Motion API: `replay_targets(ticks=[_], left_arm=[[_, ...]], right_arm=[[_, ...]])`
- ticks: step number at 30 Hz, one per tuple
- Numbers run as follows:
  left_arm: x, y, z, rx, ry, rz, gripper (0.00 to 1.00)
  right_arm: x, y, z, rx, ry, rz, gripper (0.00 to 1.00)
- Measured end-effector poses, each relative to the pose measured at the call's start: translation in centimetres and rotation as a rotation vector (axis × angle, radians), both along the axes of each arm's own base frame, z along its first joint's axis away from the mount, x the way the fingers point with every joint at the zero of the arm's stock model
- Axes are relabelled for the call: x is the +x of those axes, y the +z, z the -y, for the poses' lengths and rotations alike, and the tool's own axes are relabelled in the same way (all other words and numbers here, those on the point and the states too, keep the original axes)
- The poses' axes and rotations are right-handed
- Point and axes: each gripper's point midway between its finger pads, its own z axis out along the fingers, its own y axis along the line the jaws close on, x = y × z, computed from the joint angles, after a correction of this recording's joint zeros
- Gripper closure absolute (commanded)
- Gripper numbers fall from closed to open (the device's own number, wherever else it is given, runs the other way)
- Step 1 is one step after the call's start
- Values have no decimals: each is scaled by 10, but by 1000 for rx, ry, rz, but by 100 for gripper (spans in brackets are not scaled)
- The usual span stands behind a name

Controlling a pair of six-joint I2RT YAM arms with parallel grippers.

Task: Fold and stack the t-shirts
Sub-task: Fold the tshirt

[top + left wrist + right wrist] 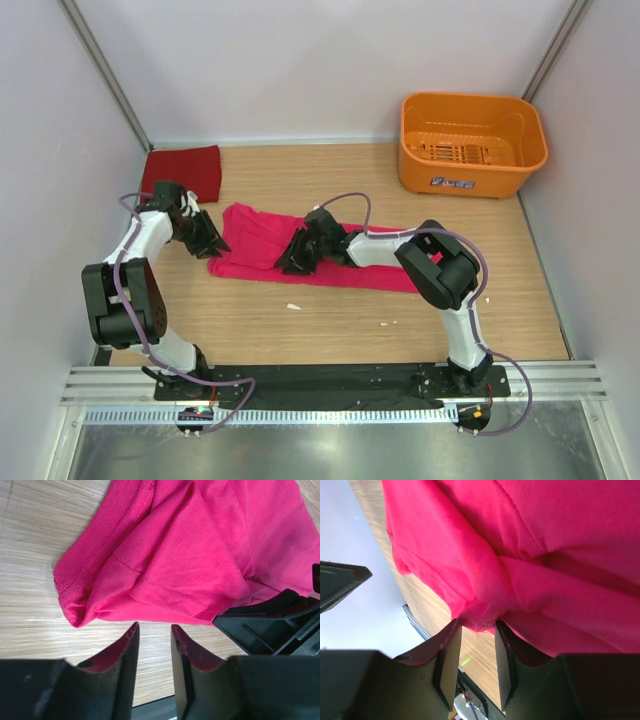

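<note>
Field notes, mid-fold.

The magenta-pink cloth t-shirt lies rumpled across the middle of the wooden desk. Its long axis runs left to right, and it sits closer to the left edge. It is not yet folded. The darker crimson tee folded into a flat rectangle sits in the far-left corner, well apart from both arms. The orange plastic slatted basket is in the far-right corner.

Left gripper: released. The gap is narrow, bare wood shows between the fingers, and nothing is held. The tips sit just short of the bunched sleeve hem at the shirt's left end.

Right gripper: closing on a small pinch of the shirt's near edge. The cloth lies only at the very tips, not yet caught, and the rest of the gap is empty.

Risks, as I judge them:
- The right bite will be shallow. A lift or a sideways pull could slip the cloth free and drop the shirt half turned.
- The left claw holds nothing. If the right arm moves alone, the cloth drags and twists and the fold comes out crooked.
- The left end is bunched in several layers. Closing there may catch only the rolled hem, or too many layers, and tuck the sleeve under.
- The two claws work near each other over the shirt's left half, and the right one's housing shows beside the left fingers. Converging moves risk a knock.
</note>
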Motion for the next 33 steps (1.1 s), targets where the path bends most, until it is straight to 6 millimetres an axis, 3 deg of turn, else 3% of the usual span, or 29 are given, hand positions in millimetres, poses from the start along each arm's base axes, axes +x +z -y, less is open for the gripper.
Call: replay_targets(ticks=[5,9,12,19,26,33], left_arm=[[0,-2,1,-6,-5,-3,58],[1,-8,2,-17,-8,-19,62],[0,-18,4,-26,-13,-51,68],[1,-40,8,-32,-20,-103,71],[1,-50,5,3,-7,-129,61],[4,-52,6,9,5,-125,71]], right_arm=[[-1,-8,-2,-4,8,-19,68],[-3,-9,-2,-5,15,-22,93],[-2,-9,0,-4,14,-26,99],[1,-8,2,0,12,-29,99],[2,-8,3,5,13,-34,99],[3,-6,4,14,16,-37,99]])
